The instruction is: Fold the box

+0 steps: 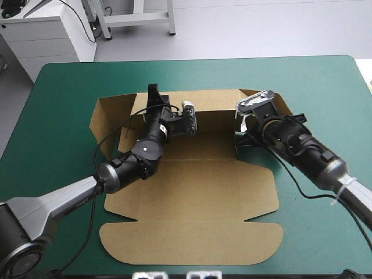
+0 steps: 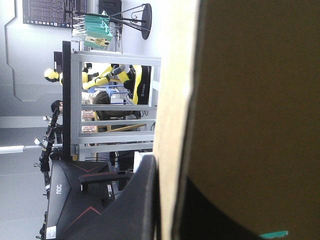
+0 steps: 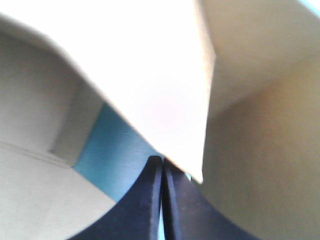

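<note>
There is one brown box (image 1: 197,203), a single cut sheet of board lying in the middle of the teal-green tabletop (image 1: 70,87). Two arms reach onto it, the left arm (image 1: 145,151) from the near left and the right arm (image 1: 302,148) from the right.

Most of the sheet lies flat. The broad near part, with its rounded corners and two notches, is spread toward the near edge of the tabletop. Along the far side, one long wall (image 1: 212,119) stands raised, with one side flap (image 1: 110,125) at its left end and one (image 1: 279,104) at its right end.

The left jaws sit at the top edge of the raised far wall, toward its left end. In the left wrist view the board (image 2: 250,100) fills the right half, with the room showing at left. Its pale cut edge runs straight down between the two black fingers (image 2: 135,210), one on each face of the sheet, so these jaws are pinching the box wall.

The right jaws are well above the tabletop at the right end of the far wall, close to the corner where the wall meets the right flap. In the right wrist view the two black fingers (image 3: 145,205) are pressed together into one pointed arch. A pale corner of board (image 3: 165,75) hangs just ahead of the tip, more board rises to one side, and a strip of teal-green cover (image 3: 115,150) shows beneath.
</note>
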Tool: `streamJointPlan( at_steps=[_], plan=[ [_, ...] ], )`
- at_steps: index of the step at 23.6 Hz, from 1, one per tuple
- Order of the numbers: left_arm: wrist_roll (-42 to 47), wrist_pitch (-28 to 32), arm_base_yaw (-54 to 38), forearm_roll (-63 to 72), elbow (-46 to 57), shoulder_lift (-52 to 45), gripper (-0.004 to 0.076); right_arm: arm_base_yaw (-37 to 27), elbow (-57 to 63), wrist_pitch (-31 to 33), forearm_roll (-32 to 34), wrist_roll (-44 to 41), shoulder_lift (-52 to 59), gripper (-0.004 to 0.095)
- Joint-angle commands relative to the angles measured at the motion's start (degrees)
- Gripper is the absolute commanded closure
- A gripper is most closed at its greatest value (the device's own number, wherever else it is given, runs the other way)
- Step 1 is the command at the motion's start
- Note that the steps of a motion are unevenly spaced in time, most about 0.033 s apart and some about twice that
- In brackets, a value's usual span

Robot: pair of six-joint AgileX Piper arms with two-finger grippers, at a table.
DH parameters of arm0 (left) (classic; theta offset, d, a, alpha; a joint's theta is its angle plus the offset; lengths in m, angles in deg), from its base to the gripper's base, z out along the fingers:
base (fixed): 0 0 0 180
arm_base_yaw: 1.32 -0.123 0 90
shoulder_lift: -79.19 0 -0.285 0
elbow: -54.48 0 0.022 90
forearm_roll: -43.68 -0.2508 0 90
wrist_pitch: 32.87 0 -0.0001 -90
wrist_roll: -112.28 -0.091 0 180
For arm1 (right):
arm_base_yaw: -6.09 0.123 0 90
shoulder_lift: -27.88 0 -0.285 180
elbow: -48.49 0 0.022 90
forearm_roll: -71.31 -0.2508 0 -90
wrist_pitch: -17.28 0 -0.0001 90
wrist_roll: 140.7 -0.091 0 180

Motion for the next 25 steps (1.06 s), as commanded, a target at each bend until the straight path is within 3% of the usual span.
streamJointPlan(
  at_steps=[1, 5, 11, 16, 20, 25],
  plan=[
    [0.56, -1.57, 0.46, 0.42, -2.02, -2.32, 0.0731, -5.30, -1.66, -1.06, -0.31, 3.54, 7.54, 0.0926],
    [0.56, -1.13, 0.46, 0.16, -2.02, -2.32, 0.0731, -9.27, -2.75, -1.30, -9.51, 11.81, 14.56, 0.0926],
    [0.56, -1.03, 0.46, 0.16, -2.02, -2.32, 0.0731, -9.54, -9.45, -1.13, -9.51, 11.01, 15.39, 0.0926],
    [0.56, -1.03, 0.46, 0.16, -2.02, -2.32, 0.0731, -9.54, -15.90, 0.16, -10.62, 11.01, 9.74, 0.0926],
    [0.56, -1.03, 0.46, 0.16, -2.02, -2.32, 0.0731, -10.48, -23.53, 5.30, -12.00, 12.63, 1.21, 0.0926],
    [0.56, -1.03, 0.46, 0.27, -2.02, -2.32, 0.0731, -16.88, -34.27, 9.70, -24.75, 19.71, -8.88, 0.0926]
  ],
)
